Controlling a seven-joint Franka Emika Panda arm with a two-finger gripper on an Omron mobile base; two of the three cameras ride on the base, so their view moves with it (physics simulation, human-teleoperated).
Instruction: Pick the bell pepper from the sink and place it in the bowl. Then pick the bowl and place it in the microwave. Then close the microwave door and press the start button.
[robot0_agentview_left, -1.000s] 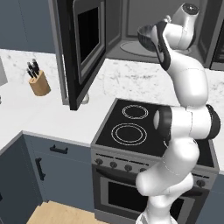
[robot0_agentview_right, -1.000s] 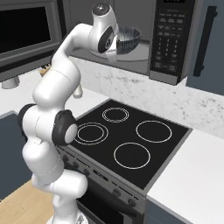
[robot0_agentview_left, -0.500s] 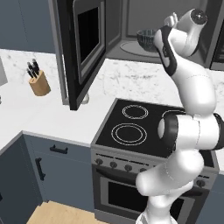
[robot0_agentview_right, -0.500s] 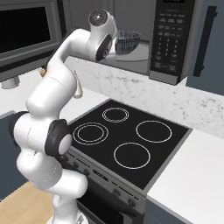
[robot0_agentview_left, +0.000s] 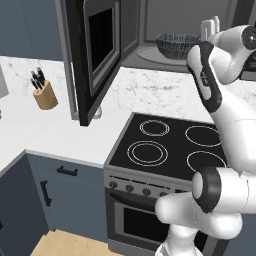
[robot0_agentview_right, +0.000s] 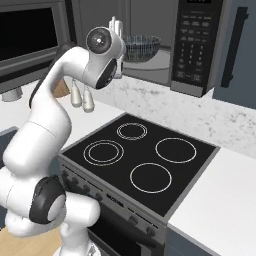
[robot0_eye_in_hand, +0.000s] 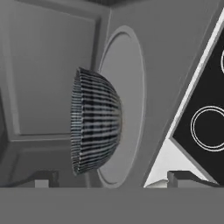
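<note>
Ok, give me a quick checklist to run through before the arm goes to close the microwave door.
1. Bowl sits on the turntable inside the microwave: ok.
2. Gripper open, fingers apart and off the bowl: ok.
3. Hand backed clear of the cavity opening: cannot tell; it sits close in front of the bowl.
4. Microwave door swung wide open, ready to be pushed: ok.
5. Bell pepper inside the bowl: cannot tell; the bowl's inside is hidden.
6. Door's swing path free of the arm: not ok; the arm is in front of the opening.
</note>
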